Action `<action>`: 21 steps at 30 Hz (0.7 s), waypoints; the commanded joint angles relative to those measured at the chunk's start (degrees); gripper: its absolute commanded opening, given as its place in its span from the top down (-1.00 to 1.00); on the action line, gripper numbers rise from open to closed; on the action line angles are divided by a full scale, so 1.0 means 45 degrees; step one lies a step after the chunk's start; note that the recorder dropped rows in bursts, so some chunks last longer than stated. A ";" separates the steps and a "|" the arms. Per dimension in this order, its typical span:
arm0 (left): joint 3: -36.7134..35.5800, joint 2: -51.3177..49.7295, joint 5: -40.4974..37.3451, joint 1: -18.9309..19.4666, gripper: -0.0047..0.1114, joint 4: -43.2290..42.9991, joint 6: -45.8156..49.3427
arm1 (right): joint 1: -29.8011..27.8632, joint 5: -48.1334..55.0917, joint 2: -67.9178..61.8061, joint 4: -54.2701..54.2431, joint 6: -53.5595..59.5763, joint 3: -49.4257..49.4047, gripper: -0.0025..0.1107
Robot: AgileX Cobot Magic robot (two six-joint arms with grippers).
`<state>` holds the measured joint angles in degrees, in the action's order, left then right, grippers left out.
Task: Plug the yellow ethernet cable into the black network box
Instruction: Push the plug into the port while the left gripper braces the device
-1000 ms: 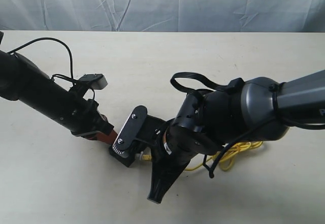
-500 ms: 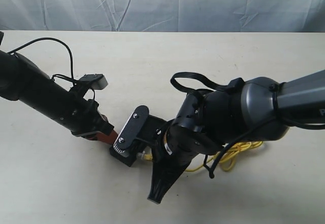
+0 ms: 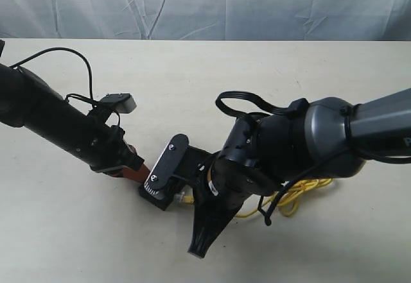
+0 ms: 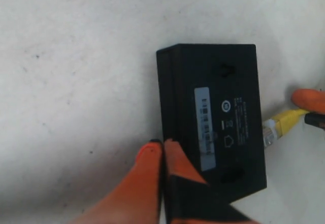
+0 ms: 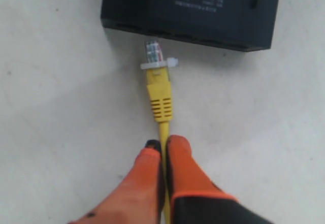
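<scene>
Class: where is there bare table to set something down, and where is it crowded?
Free: cream tabletop along the grey cloth backdrop, and the near-left corner. Crowded: the middle, around the flat black plastic network box, thin yellow ethernet cable and both arms.

The exterior camera stands high on the near side. It looks down and forward over the table [image 3: 270, 77] to the curtain [image 3: 205, 7] at the far edge, from far enough to take in the whole work place. The left wrist camera hangs close above the box [image 4: 228, 82] and faces almost straight down on its top. The right wrist camera is also close and looks down along the cable [image 5: 159, 99] toward the port edge of the box. All three views share the box, the plug [image 5: 154, 51] and some table around them.
</scene>
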<state>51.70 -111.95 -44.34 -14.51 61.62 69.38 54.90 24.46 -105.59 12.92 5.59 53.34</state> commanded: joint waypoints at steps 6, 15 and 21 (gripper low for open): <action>0.0069 -0.0014 -0.0145 -0.0006 0.92 0.0121 0.0042 | 0.0001 -0.0391 -0.0472 0.0031 0.0031 -0.0037 0.97; 0.0069 -0.0014 -0.0145 -0.0006 0.92 0.0121 0.0042 | 0.0001 -0.0344 -0.0320 0.0031 -0.0420 -0.0037 0.97; 0.0069 -0.0014 -0.0145 -0.0006 0.92 0.0121 0.0042 | 0.0001 -0.0455 0.0079 0.0031 -0.0420 -0.0037 0.97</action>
<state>51.70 -111.95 -44.34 -14.51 61.62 69.38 54.90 23.13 -106.12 12.92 3.92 53.34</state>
